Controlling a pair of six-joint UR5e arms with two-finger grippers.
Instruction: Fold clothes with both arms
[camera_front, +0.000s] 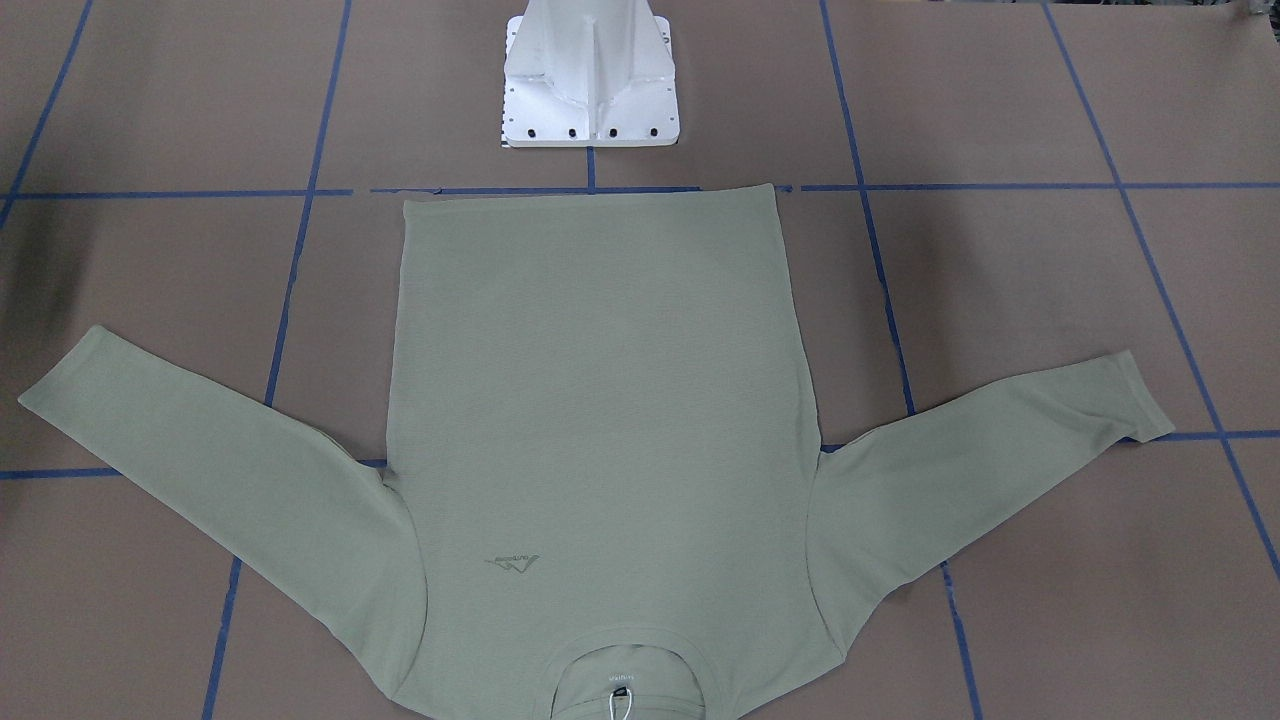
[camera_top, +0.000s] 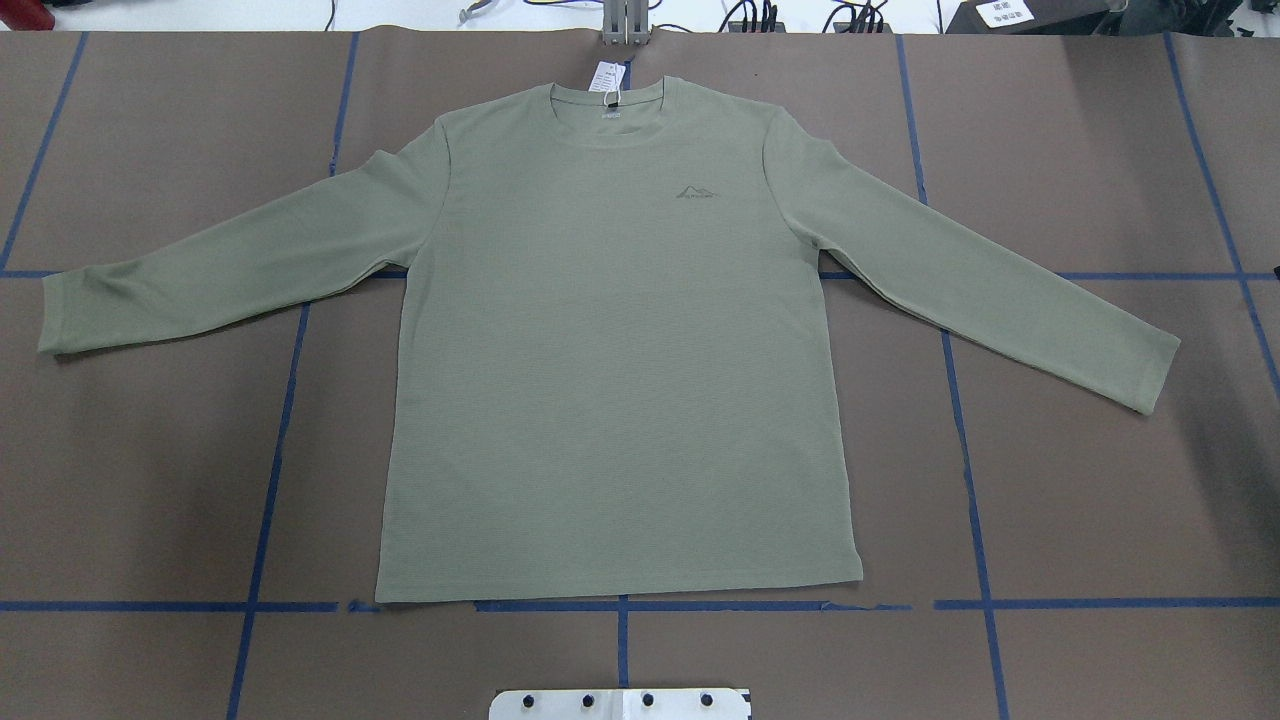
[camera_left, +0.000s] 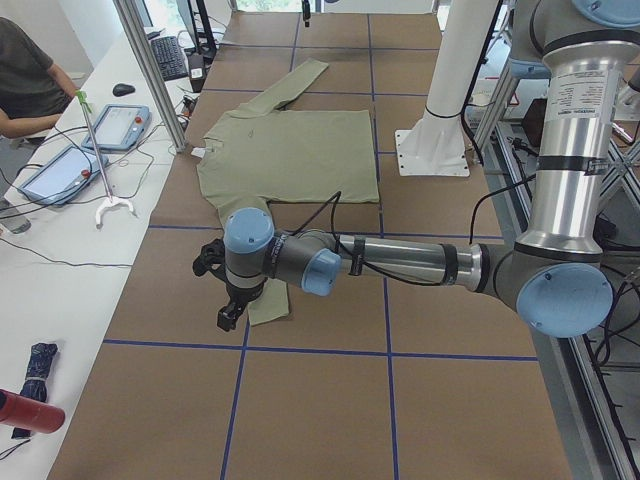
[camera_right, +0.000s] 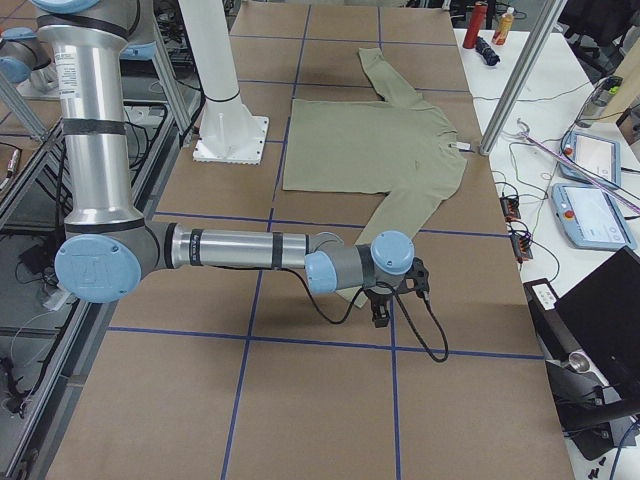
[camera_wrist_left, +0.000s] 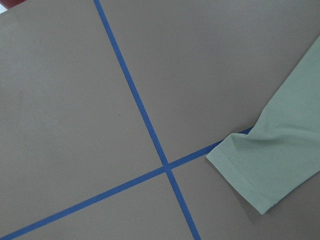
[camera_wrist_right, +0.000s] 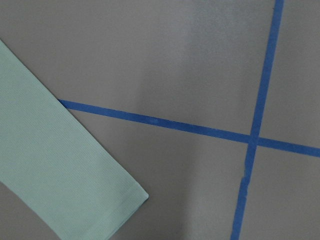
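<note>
Evidently at the opening step, with no fold made yet. Lying flat and face up in the middle of the desk: the sage-green shirt, neck toward the edge far from the robot, hem toward the white pedestal base, both sleeves spread wide and slanting outward and back toward the robot's side, white hang tag at the collar.

Hanging above the desk by the left sleeve cuff, and visible only from the side camera: the left tool. Mirrored at the other end, by the right sleeve cuff: the right tool. Spread or pressed together? Spread wide on both tools; no cloth visibly pinched.

Judging from this, in the approach to the two sleeve ends. Next, most likely: come down on each cuff, pinch the hemmed edge, lift just clear of the desk, and carry both sleeves inward across the body. Calls for matched timing on the two sides and a grip through the full cuff thickness, to avoid dragging and wrinkling the soft knit.
</note>
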